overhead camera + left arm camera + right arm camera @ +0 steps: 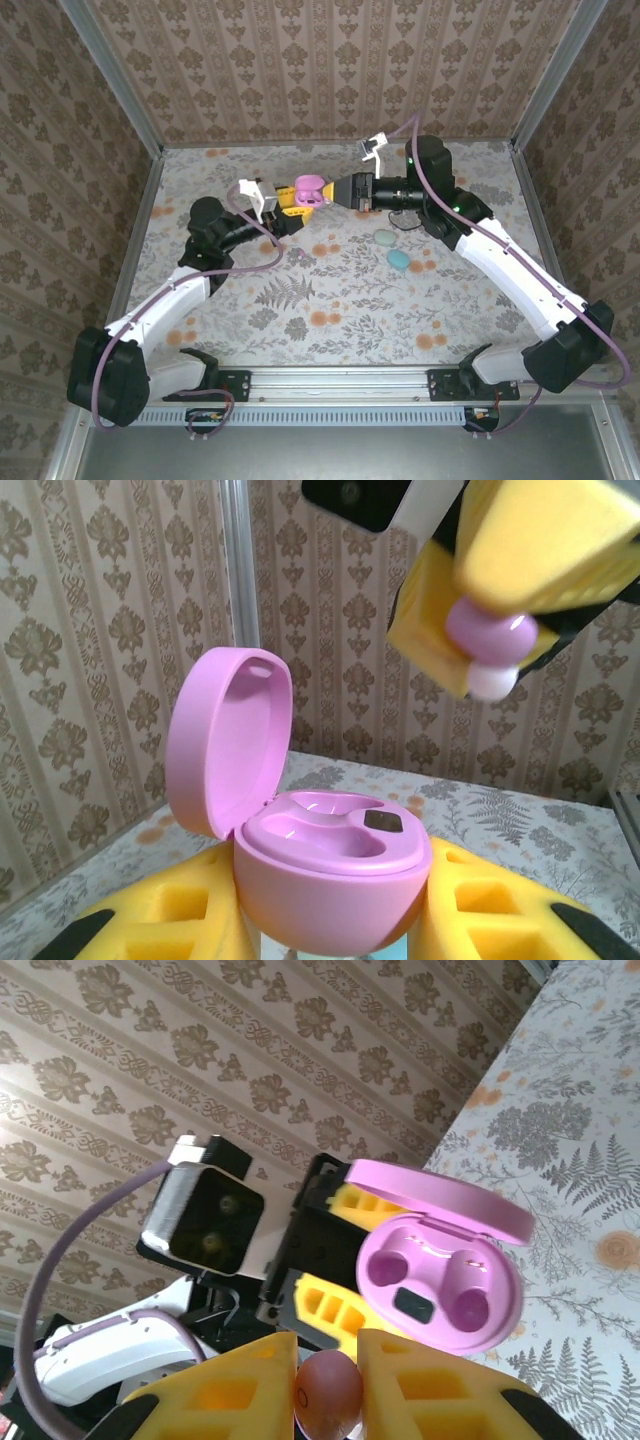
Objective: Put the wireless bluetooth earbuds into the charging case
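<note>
A blue case and a mint case lie nearest on the table. Beyond them, the left gripper is clamped on the charging case, held up with its lid open. Just beside it, the right gripper pinches a pink earbud. Insertion appears to be under way. Next, the bud needs lining up over an empty well.

Your top cam sits above & behind the arm bases, looking down and fwd over the whole table. Left wrist cam looks out between its own fingers, v. close on the open pink case. Right wrist cam, rolled sideways, faces that case from the opp. side. All 3 views share it; left wrist cam also catches the right gripper up top.
</note>
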